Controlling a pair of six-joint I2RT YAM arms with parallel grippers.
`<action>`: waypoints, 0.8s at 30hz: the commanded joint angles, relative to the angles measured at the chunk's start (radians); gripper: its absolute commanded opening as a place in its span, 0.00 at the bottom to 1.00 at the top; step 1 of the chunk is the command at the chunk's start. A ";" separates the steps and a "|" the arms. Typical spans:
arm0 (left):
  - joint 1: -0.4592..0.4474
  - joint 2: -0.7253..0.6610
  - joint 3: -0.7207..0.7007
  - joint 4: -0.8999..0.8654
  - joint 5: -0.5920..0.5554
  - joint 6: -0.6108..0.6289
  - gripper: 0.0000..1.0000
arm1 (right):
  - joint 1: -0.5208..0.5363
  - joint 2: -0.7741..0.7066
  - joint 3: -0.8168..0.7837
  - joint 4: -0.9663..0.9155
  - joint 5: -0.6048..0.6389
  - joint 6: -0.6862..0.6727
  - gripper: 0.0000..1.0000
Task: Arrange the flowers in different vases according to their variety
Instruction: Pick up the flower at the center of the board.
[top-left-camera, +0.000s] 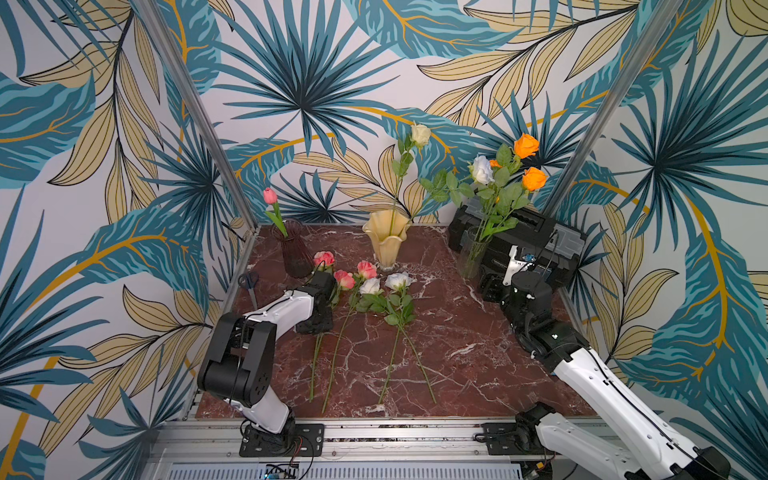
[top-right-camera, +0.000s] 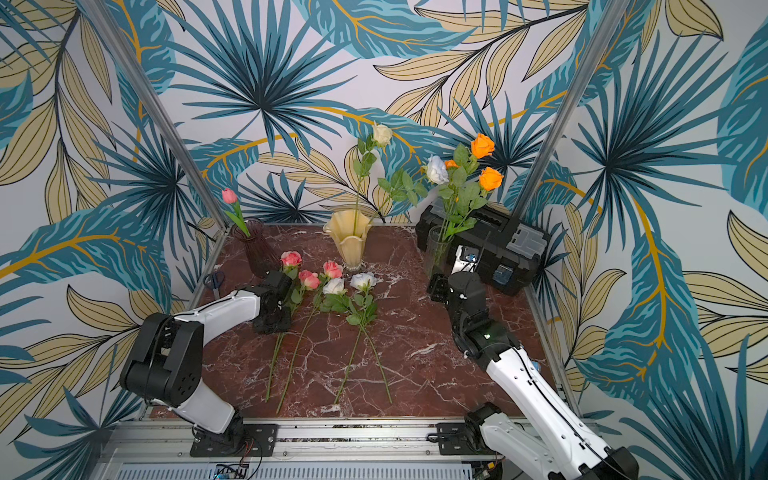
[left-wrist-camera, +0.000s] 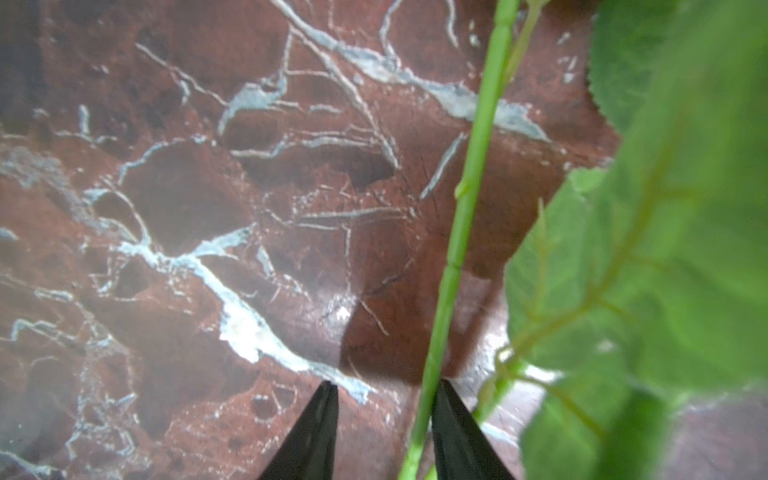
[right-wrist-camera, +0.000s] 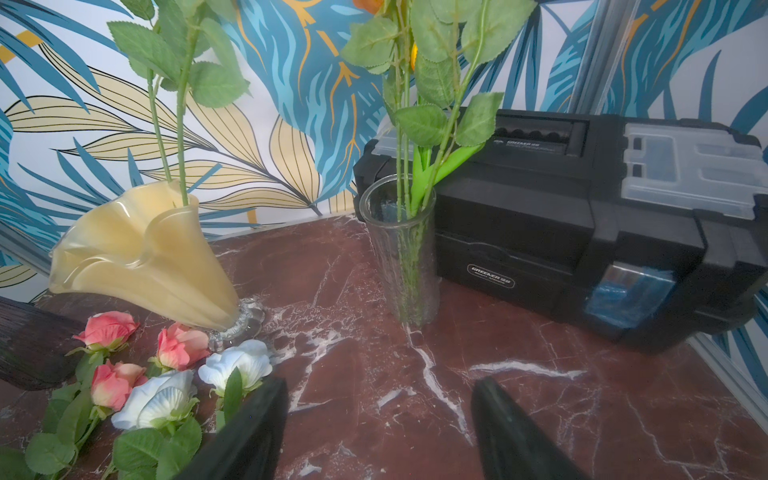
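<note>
Three pink roses (top-left-camera: 344, 279) and two white roses (top-left-camera: 398, 281) lie on the red marble table (top-left-camera: 457, 353). My left gripper (left-wrist-camera: 386, 384) points down over the leftmost pink rose (top-left-camera: 323, 258). Its jaws stand open astride that green stem (left-wrist-camera: 465, 208), which touches one finger (left-wrist-camera: 451, 415). In both top views the left gripper (top-left-camera: 314, 326) hides part of the stem. A pink bud (top-left-camera: 270, 195) stands in the purple vase (top-left-camera: 296, 249), white roses (top-left-camera: 420, 134) in the cream vase (top-left-camera: 386, 239), orange roses (top-left-camera: 525, 145) in the clear vase (top-left-camera: 471, 253). My right gripper (right-wrist-camera: 378, 386) is open and empty near the clear vase (right-wrist-camera: 401, 257).
A black toolbox (top-left-camera: 540, 241) stands at the back right behind the clear vase. Scissors (top-left-camera: 248, 280) lie at the table's left edge. Aluminium posts (top-left-camera: 199, 112) rise at the back corners. Patterned walls close in three sides.
</note>
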 joint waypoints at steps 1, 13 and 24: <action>0.007 -0.020 -0.036 -0.052 0.015 -0.007 0.35 | 0.004 -0.013 -0.017 -0.009 0.018 -0.013 0.74; 0.006 0.051 -0.040 -0.086 0.021 0.001 0.31 | 0.004 -0.032 -0.020 -0.010 0.025 -0.013 0.74; 0.009 0.098 0.003 -0.087 0.048 0.033 0.00 | 0.004 -0.048 -0.026 -0.015 0.034 -0.007 0.74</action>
